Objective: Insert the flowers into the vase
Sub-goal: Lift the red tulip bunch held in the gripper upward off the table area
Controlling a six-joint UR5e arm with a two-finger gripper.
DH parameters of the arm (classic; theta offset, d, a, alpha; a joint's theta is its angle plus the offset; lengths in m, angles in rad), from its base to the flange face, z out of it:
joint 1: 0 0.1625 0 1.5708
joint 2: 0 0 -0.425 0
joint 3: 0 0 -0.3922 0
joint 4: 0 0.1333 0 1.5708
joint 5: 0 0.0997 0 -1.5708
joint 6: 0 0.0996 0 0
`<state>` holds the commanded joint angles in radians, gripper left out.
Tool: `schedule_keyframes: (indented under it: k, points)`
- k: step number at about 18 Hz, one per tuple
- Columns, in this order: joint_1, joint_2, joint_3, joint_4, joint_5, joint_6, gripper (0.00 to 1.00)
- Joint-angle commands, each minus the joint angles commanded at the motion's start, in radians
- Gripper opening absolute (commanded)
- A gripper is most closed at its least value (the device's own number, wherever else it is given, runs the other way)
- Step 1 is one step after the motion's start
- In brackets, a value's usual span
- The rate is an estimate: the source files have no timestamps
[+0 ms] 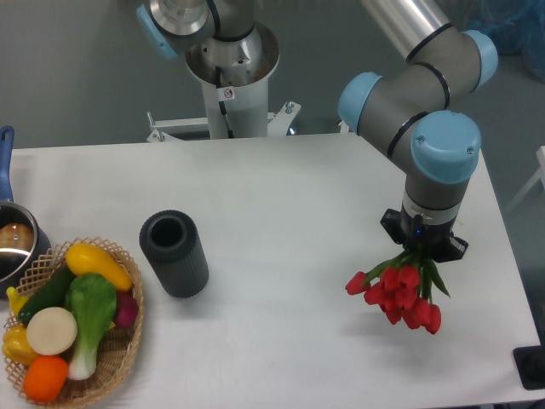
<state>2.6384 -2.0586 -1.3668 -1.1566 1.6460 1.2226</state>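
Bunch of red tulips with green stems point(398, 294) held by stems in two-finger gripper point(423, 252), fingers clamped on it, lifted over right table side. Dark grey ribbed cylindrical vase point(174, 254) stood well apart, left. Grasp done; carry and insertion left.

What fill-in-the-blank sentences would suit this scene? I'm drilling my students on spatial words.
1. The gripper holds the flowers by their ____.
2. The vase stands ____ on the table.
3. The wicker basket lies to the ____ of the vase in the picture.
4. The tulip heads are ____ in colour.

Missing words: stems; upright; left; red
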Motion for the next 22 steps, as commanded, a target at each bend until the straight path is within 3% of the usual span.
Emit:
schedule_keyframes:
  k: [12,19,22]
  points:
    - [0.005,0.029,-0.002,0.006,-0.027,0.002,0.0]
    - [0.014,0.078,-0.005,0.021,-0.227,-0.029,0.0]
    - [0.026,0.083,-0.006,0.083,-0.354,-0.086,0.0]
